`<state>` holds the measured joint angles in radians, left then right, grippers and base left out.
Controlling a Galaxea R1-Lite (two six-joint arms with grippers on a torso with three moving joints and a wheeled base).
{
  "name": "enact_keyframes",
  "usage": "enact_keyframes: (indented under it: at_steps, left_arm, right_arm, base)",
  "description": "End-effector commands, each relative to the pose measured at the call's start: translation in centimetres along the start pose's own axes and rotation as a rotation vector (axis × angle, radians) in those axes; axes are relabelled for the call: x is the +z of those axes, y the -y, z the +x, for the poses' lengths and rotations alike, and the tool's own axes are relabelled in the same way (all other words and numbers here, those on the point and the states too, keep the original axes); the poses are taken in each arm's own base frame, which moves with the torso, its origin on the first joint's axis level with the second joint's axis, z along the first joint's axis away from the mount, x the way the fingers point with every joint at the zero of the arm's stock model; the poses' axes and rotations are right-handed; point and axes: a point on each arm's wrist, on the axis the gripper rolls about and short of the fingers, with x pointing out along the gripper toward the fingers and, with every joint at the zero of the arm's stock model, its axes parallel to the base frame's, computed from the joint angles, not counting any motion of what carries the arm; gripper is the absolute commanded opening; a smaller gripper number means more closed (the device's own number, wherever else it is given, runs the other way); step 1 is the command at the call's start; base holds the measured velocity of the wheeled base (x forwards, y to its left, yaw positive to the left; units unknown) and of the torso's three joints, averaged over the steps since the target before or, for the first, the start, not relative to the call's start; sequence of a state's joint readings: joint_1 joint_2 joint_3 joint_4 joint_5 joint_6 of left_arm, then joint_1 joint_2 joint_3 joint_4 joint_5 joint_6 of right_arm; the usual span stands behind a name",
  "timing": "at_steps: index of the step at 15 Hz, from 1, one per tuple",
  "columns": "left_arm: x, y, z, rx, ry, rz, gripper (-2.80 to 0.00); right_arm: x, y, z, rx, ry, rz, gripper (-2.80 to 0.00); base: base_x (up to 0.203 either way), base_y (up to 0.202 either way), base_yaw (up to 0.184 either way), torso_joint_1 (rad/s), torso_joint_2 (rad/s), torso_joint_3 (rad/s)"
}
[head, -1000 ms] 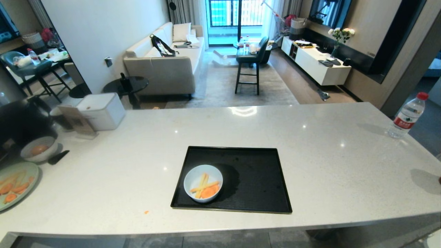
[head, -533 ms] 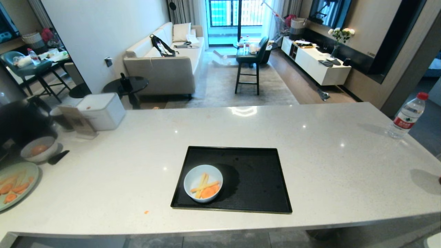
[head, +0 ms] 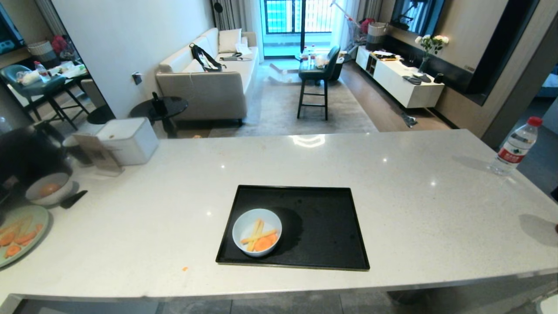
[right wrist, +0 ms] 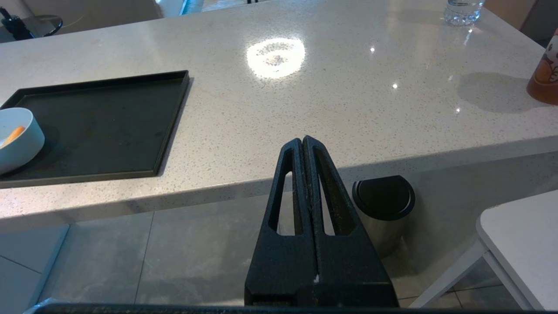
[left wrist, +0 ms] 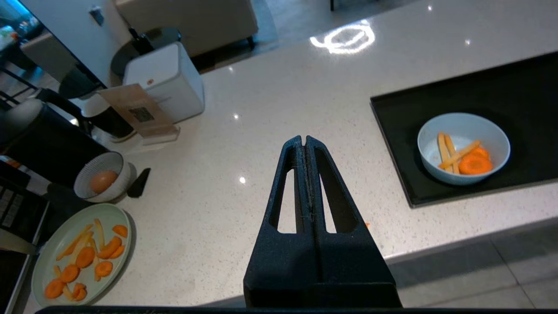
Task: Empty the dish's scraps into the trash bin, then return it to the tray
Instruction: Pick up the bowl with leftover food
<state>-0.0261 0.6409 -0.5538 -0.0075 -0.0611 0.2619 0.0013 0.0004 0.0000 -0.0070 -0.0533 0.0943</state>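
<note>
The water bottle [head: 516, 146] at the table's [head: 392, 209] far right wears a red label, its print too small to read. A brown card [left wrist: 138, 111] leaning on the white box [left wrist: 168, 80] carries a square code, nothing legible. Dish [head: 257, 231] sits upright, mouth up, in the tray's [head: 322, 231] near-left corner. The scraps [head: 260, 237] lie inside: pale sticks run roughly from seven toward one o'clock, one crossing them, orange slices at four o'clock. From the right wrist the dish is cut off, only part showing. Left gripper [left wrist: 304, 140] hangs above the table's near edge, fingers pressed together, holding nothing. Right gripper [right wrist: 302, 141] hangs above the table's height, fingers closed too, by a steel bin [right wrist: 383, 209] with black top.
</note>
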Motion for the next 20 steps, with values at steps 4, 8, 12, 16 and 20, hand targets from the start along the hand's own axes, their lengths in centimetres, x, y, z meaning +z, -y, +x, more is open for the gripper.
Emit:
enact_keyframes:
  at_steps: [4,8,12,16,20]
  left_arm:
    - [-0.4,1.3,3.1,-0.212,-0.117,0.055,-2.80]
    - [0.0,3.5,5.6,-0.409,-0.167,0.104,-2.80]
    - [0.7,7.8,9.2,-0.535,-0.237,0.196,0.00]
    - [0.3,12.2,13.3,-0.577,-0.232,0.227,0.00]
    - [0.4,16.3,18.2,-0.586,-0.235,0.237,0.00]
  right_arm:
    - [0.0,0.0,0.0,0.000,0.001,0.001,-2.80]
    - [0.0,0.0,0.0,0.000,0.000,0.001,-2.80]
    - [0.0,0.0,0.0,0.000,0.001,0.001,-2.80]
    - [0.0,0.0,0.0,0.000,0.001,0.001,-2.80]
    - [0.0,0.0,0.0,0.000,0.001,0.001,-2.80]
  base:
    - [0.000,0.000,0.000,0.000,0.00,0.000]
    - [0.000,0.000,0.000,0.000,0.00,0.000]
    - [0.000,0.000,0.000,0.000,0.00,0.000]
    - [0.000,0.000,0.000,0.000,0.00,0.000]
    - [0.000,0.000,0.000,0.000,0.00,0.000]
